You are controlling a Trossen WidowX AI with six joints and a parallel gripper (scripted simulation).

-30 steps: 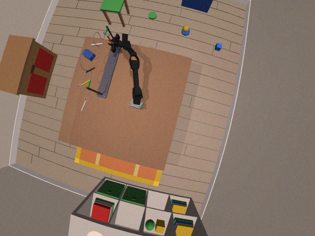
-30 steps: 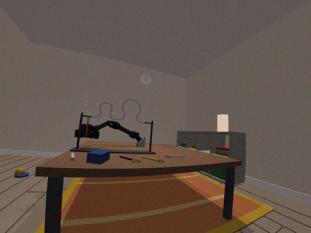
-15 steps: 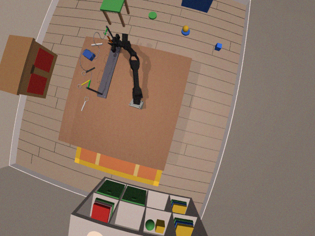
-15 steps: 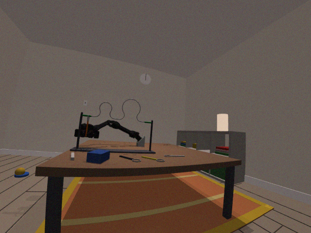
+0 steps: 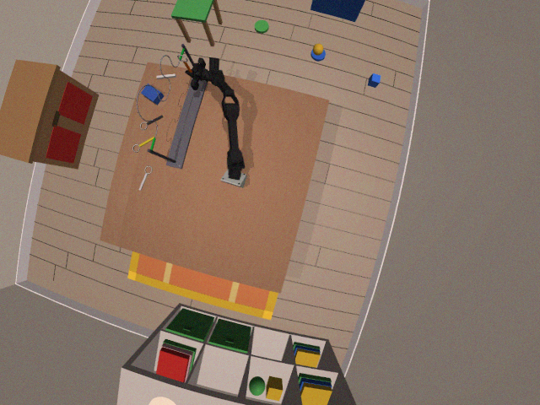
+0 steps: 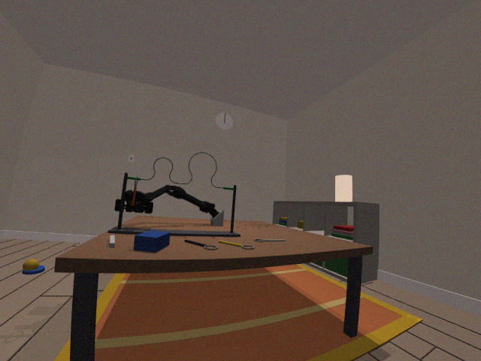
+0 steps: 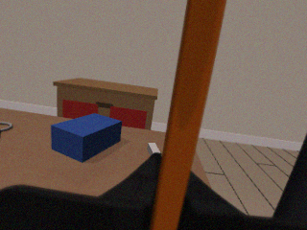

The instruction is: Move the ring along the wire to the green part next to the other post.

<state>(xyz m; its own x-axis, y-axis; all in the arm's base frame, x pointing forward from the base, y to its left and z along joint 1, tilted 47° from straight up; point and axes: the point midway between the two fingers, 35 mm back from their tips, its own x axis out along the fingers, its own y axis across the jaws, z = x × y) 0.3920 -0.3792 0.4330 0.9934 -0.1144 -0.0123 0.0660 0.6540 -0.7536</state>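
Observation:
The orange handle (image 5: pixel 187 67) (image 6: pixel 134 193) (image 7: pixel 192 96) hangs nearly upright below its ring (image 6: pixel 135 181). The ring is around the green part (image 5: pixel 182 52) (image 6: pixel 131 178) next to the left post (image 6: pixel 122 201) in the exterior view. My gripper (image 7: pixel 162 160) is shut on the handle, below the ring and beside that post. The thin grey wire (image 5: pixel 137 102) (image 6: pixel 201 153) rises in two humps to the other green part (image 5: pixel 153 144) (image 6: pixel 228 188), at the other post (image 5: pixel 162 155) (image 6: pixel 233 210). Exact ring-to-wire contact is too small to tell.
A grey base (image 5: pixel 187 126) carries both posts. Beyond it lie a blue box (image 5: pixel 152 94) (image 6: pixel 151 241) (image 7: pixel 86 136), a white stick (image 5: pixel 165 76) (image 6: pixel 111 241) and loose rings with black (image 5: pixel 154 120), yellow (image 5: pixel 147 141) and white (image 5: pixel 143 180) handles.

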